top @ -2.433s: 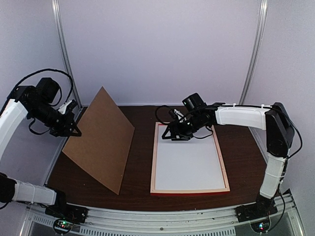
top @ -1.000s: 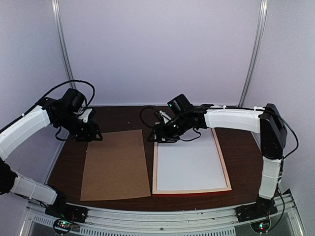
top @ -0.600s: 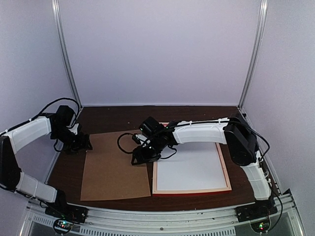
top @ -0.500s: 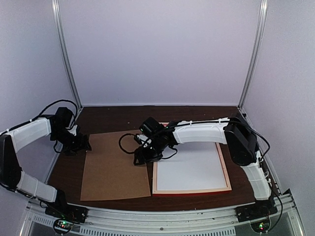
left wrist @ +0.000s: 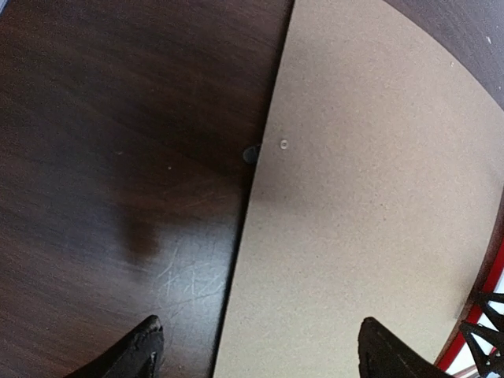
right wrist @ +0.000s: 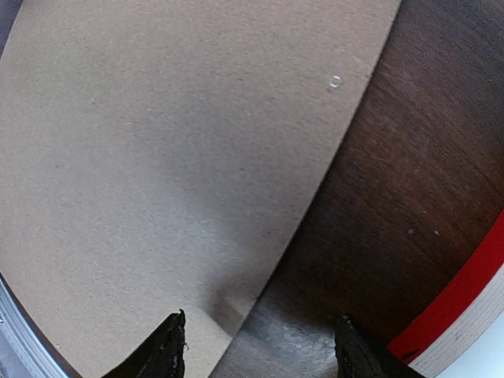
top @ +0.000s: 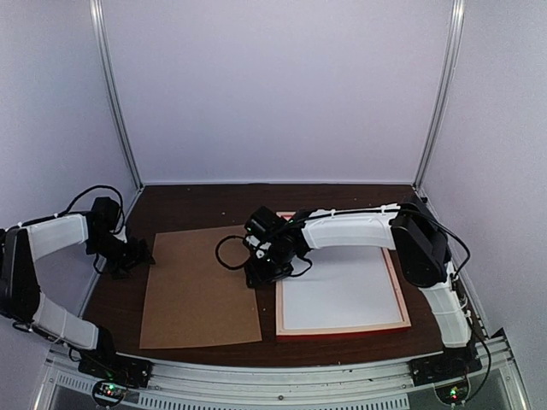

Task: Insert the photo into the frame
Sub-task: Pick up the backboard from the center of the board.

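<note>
Backing board (top: 201,290) is now flat on the table (top: 188,205), left half; 2.4 s ago the left gripper (top: 141,256) had it propped up on edge. That gripper has let go and pulled back left: it sits low by the board's far-left corner, jaws spread wide with nothing between them, and the wrist view shows the fingertips (left wrist: 148,346) straddling the board's left edge. The frame (top: 340,330) lies flat on the right half, pale wood up, red outer edge facing the near side. It has slid right since half a second ago, so a dark strip of table now separates it from the board. Right gripper (top: 259,278) is down in that strip by the middle of the frame's left side, jaws apart, gripping nothing. A white sheet (top: 338,295) fills the frame. No printed photo face visible; can't tell whether that sheet is the photo's back.
</note>
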You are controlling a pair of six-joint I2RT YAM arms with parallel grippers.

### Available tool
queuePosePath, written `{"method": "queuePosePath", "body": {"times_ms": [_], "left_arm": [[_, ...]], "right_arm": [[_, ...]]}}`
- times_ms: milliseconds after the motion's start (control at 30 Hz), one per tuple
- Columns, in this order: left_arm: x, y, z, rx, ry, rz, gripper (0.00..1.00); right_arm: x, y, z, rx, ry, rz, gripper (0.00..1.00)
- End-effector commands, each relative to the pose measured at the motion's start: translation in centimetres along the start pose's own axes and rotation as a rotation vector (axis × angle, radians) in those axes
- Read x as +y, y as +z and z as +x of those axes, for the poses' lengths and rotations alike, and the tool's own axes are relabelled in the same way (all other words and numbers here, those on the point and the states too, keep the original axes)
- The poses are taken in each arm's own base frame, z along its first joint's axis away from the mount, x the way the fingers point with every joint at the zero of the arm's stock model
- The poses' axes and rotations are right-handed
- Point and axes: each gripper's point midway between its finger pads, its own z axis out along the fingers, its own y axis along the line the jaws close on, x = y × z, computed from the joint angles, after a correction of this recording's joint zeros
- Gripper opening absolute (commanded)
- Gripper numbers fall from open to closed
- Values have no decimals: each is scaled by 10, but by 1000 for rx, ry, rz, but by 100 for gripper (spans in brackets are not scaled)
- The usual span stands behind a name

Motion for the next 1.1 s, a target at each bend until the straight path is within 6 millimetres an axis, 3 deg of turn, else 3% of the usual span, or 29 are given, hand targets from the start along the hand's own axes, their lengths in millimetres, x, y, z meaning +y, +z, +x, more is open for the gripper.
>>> {"method": "queuePosePath", "body": {"times_ms": [0,200,400,833,967,1067], "left_arm": [[2,11,-2,-5,-31,24,86],[6,21,7,24,-46,23,86],[9,35,20,59,-74,44,85],[-9,50,43,139,-93,204,77],[-20,46,47,143,-88,277,72],[-39,36,44,138,-79,387,67]], "right_arm": [[-30,-20,2,-1,15,111,64],[5,-5,-1,13,52,-86,64],[22,6,-2,7,83,-159,64],[23,19,1,0,136,-184,63],[22,21,2,1,146,-184,63],[24,21,4,6,150,-194,63]]}}
